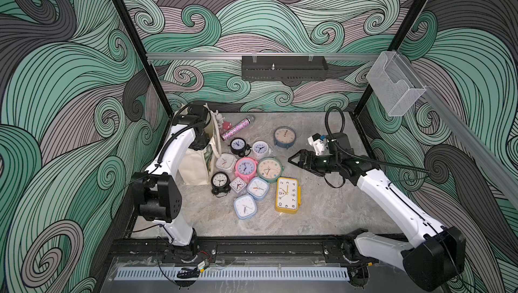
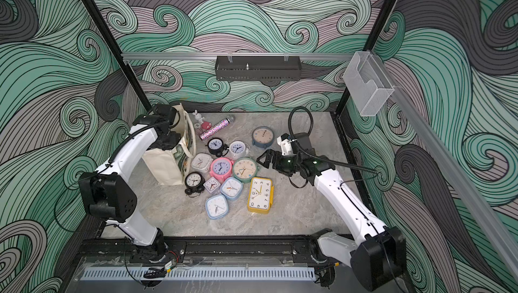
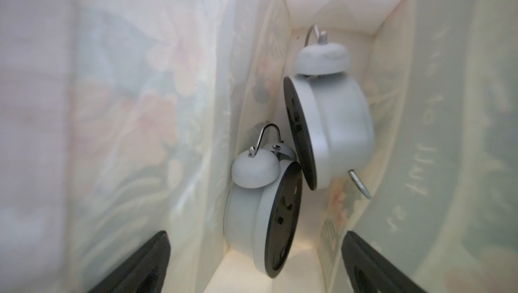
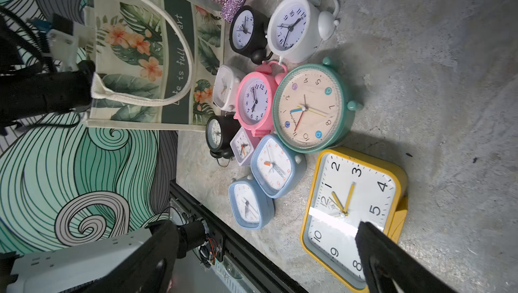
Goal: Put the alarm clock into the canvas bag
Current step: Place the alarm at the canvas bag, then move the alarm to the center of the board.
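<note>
The left end effector [image 3: 255, 234] is down inside the bag [image 1: 196, 168], jaws wide apart with nothing between them. In both top views it is hidden by the bag's mouth and only the arm shows going in from above. The bag stands upright at the far left of the table [image 1: 322, 207].

The left wrist view shows two white twin-bell clocks with black faces at the bottom of the bag. The tilted clock [image 3: 336, 129] leans against the second clock [image 3: 249, 216], and their rims touch. Neither is gripped. So at least two clocks are in the bag, and for these the placing looks done. What seems left for this arm is to lift clear of the mouth.

Most of the work appears to be ahead if every clock is meant. Eleven clocks lie on the table, ten bunched just beside the bag, among them the pink clock [image 1: 245, 167], the green clock [image 1: 269, 168] and the yellow clock [image 1: 288, 195]. The dark blue clock [image 1: 284, 137] lies a little apart, farther back.

The right end effector [image 1: 296, 159] hovers above the table beside the green clock, jaws spread and holding nothing. Its wrist view looks down on the yellow clock, so it seems well placed for the next pick.
</note>
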`<state>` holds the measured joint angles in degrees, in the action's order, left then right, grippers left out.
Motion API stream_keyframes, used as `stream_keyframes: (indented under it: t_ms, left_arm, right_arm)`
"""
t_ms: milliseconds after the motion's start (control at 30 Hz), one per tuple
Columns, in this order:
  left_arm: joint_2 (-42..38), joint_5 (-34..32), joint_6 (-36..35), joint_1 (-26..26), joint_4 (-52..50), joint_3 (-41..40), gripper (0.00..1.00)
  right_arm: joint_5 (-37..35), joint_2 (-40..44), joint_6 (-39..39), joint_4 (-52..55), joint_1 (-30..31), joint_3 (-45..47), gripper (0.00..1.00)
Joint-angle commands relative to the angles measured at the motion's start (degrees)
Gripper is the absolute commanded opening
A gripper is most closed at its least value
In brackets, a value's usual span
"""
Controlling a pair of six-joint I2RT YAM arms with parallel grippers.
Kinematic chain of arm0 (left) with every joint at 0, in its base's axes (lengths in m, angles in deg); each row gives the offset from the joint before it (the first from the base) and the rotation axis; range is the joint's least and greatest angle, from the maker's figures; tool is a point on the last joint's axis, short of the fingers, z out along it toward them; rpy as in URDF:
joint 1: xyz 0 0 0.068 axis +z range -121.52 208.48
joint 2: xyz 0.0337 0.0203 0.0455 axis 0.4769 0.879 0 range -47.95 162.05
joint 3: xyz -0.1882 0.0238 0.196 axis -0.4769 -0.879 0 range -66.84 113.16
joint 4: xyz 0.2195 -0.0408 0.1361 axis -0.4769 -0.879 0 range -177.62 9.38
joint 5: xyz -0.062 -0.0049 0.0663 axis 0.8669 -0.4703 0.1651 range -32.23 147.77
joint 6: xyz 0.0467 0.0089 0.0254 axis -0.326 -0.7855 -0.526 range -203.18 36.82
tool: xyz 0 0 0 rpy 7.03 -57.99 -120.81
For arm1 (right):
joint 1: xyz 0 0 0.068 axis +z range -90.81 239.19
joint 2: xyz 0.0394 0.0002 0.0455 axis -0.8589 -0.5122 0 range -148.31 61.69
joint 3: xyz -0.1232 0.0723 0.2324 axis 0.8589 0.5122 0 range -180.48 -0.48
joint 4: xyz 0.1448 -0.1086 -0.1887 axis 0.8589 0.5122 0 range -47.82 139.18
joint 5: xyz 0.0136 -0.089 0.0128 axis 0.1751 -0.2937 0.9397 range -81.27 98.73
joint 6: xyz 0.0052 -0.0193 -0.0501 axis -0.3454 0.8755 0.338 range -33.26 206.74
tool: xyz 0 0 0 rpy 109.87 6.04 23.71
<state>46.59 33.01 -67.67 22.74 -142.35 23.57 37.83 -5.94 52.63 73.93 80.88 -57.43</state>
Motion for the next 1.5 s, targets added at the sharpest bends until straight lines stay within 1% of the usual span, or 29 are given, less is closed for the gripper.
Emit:
stream_keyframes:
  t_ms: [0, 167, 267, 333, 433, 533, 600, 667, 733, 833, 967, 1067, 1133, 1267, 1333, 1400, 1467]
  left_arm:
    - [-3.73, 4.6, 1.1, 0.2, -2.8, 3.05, 0.99]
    - [-8.89, 7.56, 0.16, 0.17, 0.62, 3.51, 0.99]
    - [-12.08, 7.19, -0.05, 0.2, 2.17, 4.0, 0.99]
    - [-12.49, 6.91, -0.48, 0.2, 1.57, 5.21, 0.99]
    - [-12.71, 8.6, -0.91, 0.2, 0.2, 7.15, 0.99]
    - [-15.87, 14.92, -2.11, 0.02, 1.15, 7.15, 0.99]
    - [-17.45, 20.23, -1.38, -0.55, 1.35, 7.29, 0.99]
    - [-18.67, 24.64, -1.04, -2.9, 1.4, 7.0, 0.99]
    - [-20.04, 25.46, -1.99, -7.61, 1.12, 5.97, 0.99]
    - [-21.48, 27.49, -3.01, -15.39, 0.76, 2.92, 0.99]
    - [-22.66, 30.36, -3.19, -25.19, 1.79, -2.84, 0.99]
    - [-23.64, 33.91, -3.73, -31.27, 5.64, -9.04, 0.99]
    - [-22.79, 35.04, -4.29, -34.41, 6.92, -12.35, 0.99]
    - [-19.04, 36.07, -4.96, -39.3, 8.35, -16.68, 0.98]
    - [-17.03, 37.22, -5.14, -41.09, 9.34, -17.98, 0.96]
    - [-14.97, 38.1, -5.21, -42.54, 10.58, -19.07, 0.92]
    - [-11.82, 38.36, -5.44, -44.14, 11.16, -19.27, 0.9]
  right_arm:
    - [-4.53, -0.43, 1.61, 3.48, 0.21, 0.67, 0.99]
    - [-9.39, -0.99, 1.67, 8.73, 0.5, 2.8, 0.99]
    - [-12.1, 0.34, 1.53, 9.82, 1.19, 5.02, 0.99]
    - [-12.61, 1.13, 0.87, 9.93, 1.63, 6.24, 0.99]
    - [-13.28, 1.66, 0.19, 10.0, 2.55, 7.65, 1.0]
    - [-13.68, 1.07, -0.3, 9.68, 4.51, 8.58, 0.98]
    - [-15.64, -0.62, -0.83, 9.9, 6.87, 8.39, 0.99]
    - [-16.71, -2.55, -1.75, 9.95, 8.28, 8.3, 1.0]
    - [-16.57, -4.03, -2.76, 8.76, 9.34, 8.81, 1.0]
    - [-17.41, -5.49, -4.13, 6.53, 10.76, 9.95, 0.95]
    - [-18.17, -8.12, -5.1, 4.92, 10.91, 10.62, 0.81]
    - [-18.29, -9.89, -5.18, 3.95, 10.91, 10.72, 0.69]
    - [-18.73, -11.02, -5.18, 3.77, 10.89, 10.36, 0.62]
    - [-20.3, -12.81, -5.07, 3.8, 10.85, 9.75, 0.48]
    - [-20.78, -13.57, -5.18, 3.72, 10.82, 9.58, 0.41]
    - [-21.52, -14.38, -5.18, 3.77, 10.66, 9.33, 0.37]
    - [-21.76, -15.33, -4.92, 3.93, 10.3, 8.98, 0.31]
